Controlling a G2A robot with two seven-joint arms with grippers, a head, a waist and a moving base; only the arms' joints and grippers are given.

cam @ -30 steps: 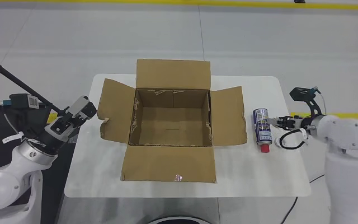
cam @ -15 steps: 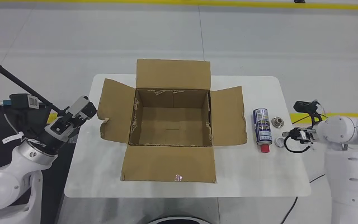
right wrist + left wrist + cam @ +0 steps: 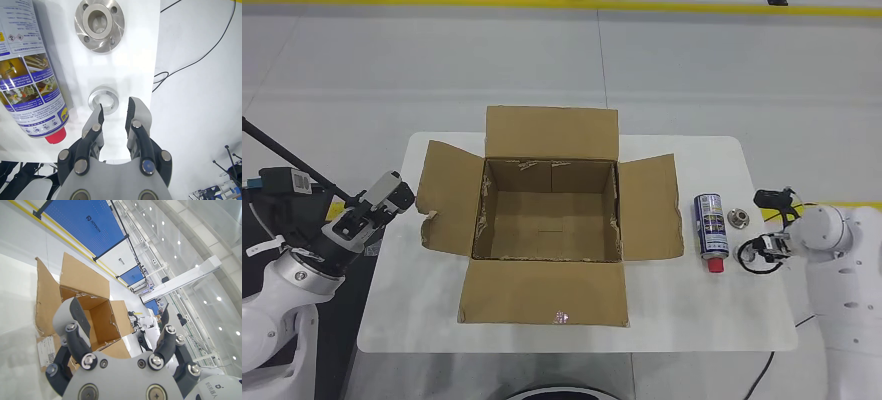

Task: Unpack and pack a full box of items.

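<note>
Bright and even, lit from round ceiling lamps (image 3: 218, 298) high behind the cardboard box (image 3: 550, 212). Soft shade inside box, faint elsewhere. Small glare spot (image 3: 561, 317) on box's near flap. White table (image 3: 692, 310) around box almost washed out. Heavy fisheye bending behind box in left wrist view.

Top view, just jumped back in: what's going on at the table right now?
The brown cardboard box sits open and empty. A blue-and-white spray can with a red cap lies beside it on the white table, next to a round steel flange and a small silver ring. The right gripper hangs open at the ring, holding nothing. The left gripper, also open, is on the box's other side.
</note>
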